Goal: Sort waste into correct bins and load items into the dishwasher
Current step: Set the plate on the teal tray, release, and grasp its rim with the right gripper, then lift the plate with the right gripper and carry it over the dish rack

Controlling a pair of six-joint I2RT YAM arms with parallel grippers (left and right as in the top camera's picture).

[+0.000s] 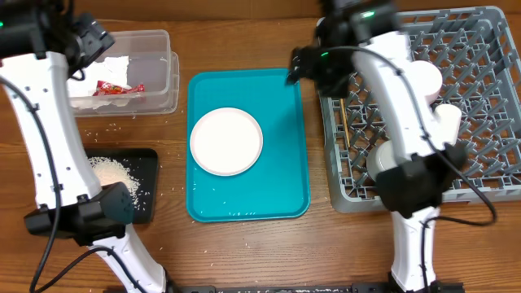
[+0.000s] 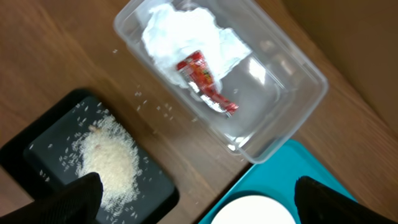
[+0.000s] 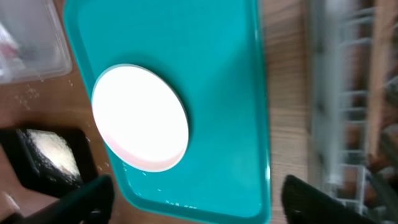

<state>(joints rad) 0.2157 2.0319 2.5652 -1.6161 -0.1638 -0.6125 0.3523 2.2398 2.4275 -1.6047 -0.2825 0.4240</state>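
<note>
**A:** Two claws. How do they stand?
**B:** Both are spread wide, pinching nothing. The left claw [image 2: 199, 190] hangs over the clear tub [image 1: 155, 81] at upper left. The right claw [image 3: 199, 186] is above the teal tray [image 1: 285, 163], near the dish rack [image 1: 488, 98].
**A:** And the waste?
**B:** The crumpled napkin [image 2: 180, 31] and red wrapper [image 2: 205, 81] lie in the tub. Rice [image 2: 109, 162] is heaped in the black tray [image 2: 37, 149] at lower left, with loose grains [image 1: 110, 129] on the bench [image 1: 244, 252] between the two.
**A:** The plate?
**B:** The plate [image 1: 226, 141] lies flat on the teal tray, mid-frame. Chopsticks [image 1: 343, 126] lie along the rack's left side.
</note>
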